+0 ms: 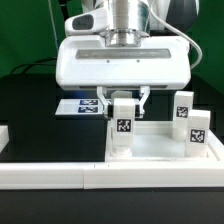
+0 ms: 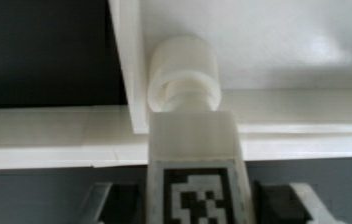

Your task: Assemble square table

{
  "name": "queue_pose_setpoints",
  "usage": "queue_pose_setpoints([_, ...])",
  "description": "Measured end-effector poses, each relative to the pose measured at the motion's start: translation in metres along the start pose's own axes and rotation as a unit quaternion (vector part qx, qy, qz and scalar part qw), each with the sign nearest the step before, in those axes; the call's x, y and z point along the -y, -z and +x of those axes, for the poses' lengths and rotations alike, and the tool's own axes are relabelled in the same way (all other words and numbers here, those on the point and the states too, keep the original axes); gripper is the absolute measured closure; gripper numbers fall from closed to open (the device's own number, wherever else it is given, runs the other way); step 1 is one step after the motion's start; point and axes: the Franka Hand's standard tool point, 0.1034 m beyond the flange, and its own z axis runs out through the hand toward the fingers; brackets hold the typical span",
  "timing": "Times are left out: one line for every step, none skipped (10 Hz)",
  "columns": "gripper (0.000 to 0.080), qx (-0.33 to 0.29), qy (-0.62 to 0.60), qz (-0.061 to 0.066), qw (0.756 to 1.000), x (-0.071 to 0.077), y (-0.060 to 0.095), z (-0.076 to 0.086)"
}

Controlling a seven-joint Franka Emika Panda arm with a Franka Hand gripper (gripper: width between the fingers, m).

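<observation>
I see the gripper [image 1: 124, 101] pinching one tagged leg [image 1: 123, 127] between its jaws, upright over a corner socket [image 2: 183, 92] of the square table [image 1: 155, 150]. Two other legs [image 1: 190, 124] stand on the slab at the exterior view's right.

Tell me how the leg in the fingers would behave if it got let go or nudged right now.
The leg looks like stiff, hollow-looking white plastic, so probably light and rigid. It is tall and narrow, held upright over the tabletop, so letting go could tip it. Its flat sides suggest it wouldn't roll once down.
</observation>
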Motion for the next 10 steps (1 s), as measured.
queue_pose_setpoints([0.0509, 0.002, 0.0, 0.0, 1.0, -0.0004, -0.0014, -0.0019])
queue_pose_setpoints([0.0509, 0.001, 0.0, -0.001, 1.0, -0.0006, -0.0029, -0.0034])
queue_pose_setpoints([0.0509, -0.012, -0.001, -0.003, 1.0, 0.0005, -0.0042, -0.0026])
queue_pose_setpoints([0.0509, -0.013, 0.001, -0.003, 1.0, 0.002, -0.0043, -0.0025])
queue_pose_setpoints([0.0503, -0.013, 0.001, -0.004, 1.0, 0.0014, -0.0044, -0.0025])
queue_pose_setpoints([0.0503, -0.013, 0.001, -0.004, 1.0, 0.0013, -0.0044, -0.0026])
queue_pose_setpoints([0.0338, -0.013, 0.001, -0.004, 1.0, 0.0014, -0.0044, -0.0026])
queue_pose_setpoints([0.0201, -0.013, 0.002, -0.004, 1.0, 0.0013, -0.0044, -0.0026])
queue_pose_setpoints([0.0201, -0.013, 0.002, -0.004, 1.0, 0.0013, -0.0044, -0.0026])
queue_pose_setpoints([0.0159, -0.013, 0.002, -0.004, 1.0, 0.0013, -0.0044, -0.0026])
